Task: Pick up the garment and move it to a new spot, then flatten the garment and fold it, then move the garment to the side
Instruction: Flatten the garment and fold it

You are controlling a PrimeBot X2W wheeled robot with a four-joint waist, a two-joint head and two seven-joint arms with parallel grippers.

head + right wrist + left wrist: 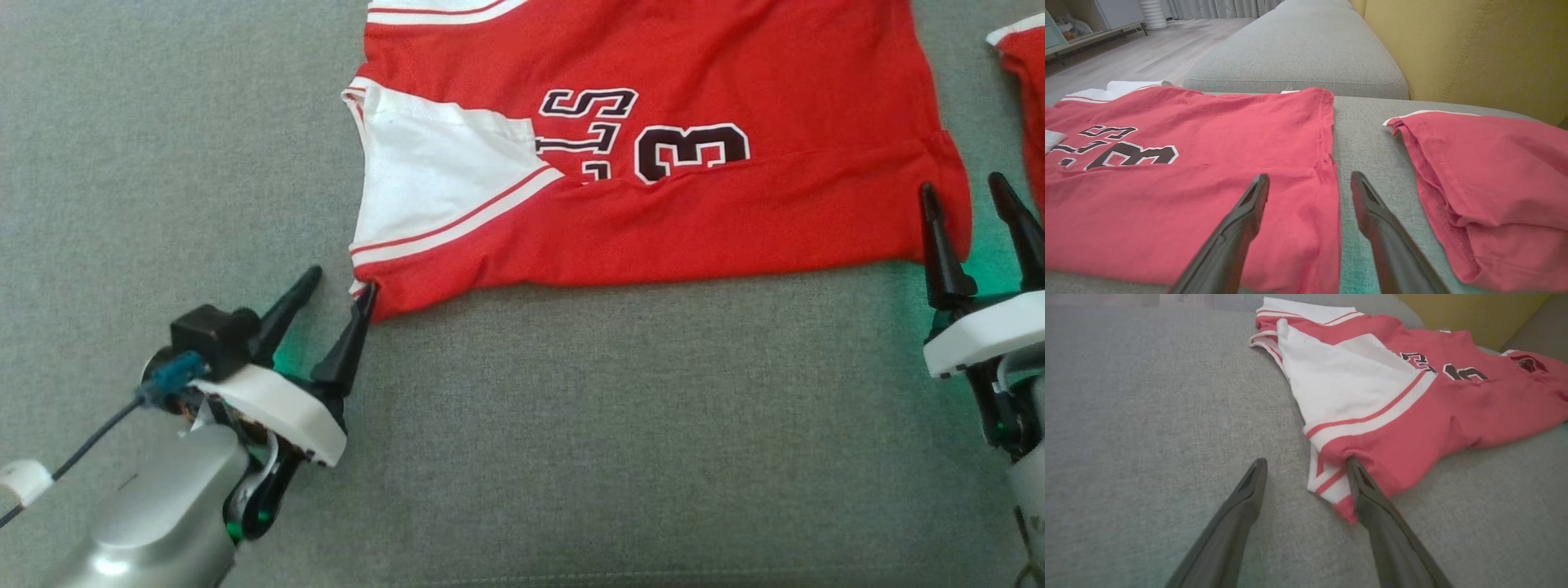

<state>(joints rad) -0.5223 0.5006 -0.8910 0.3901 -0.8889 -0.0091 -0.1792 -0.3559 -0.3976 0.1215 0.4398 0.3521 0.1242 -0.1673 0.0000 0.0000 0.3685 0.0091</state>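
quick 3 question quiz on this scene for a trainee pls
1. True or false: the left tool is clamped shut on the jersey.
2. Which digit is printed on the jersey? A) 3 B) 7 C) 5
3. Fill in: the second red garment lies on the jersey's ____ side, by the robot's own sides.

Key:
1. False; its jaws stand wide open at the jersey's corner.
2. A
3. right

We find the jersey (694,220) on the sofa seat (522,425) with its near side folded over the front, across the upper middle of the head view. Our left gripper (341,279) sits at lower left, one fingertip touching the jersey's near corner. Our right gripper (962,183), at the right edge, straddles the jersey's right hem. A second garment (1030,73) lies apart at upper right.
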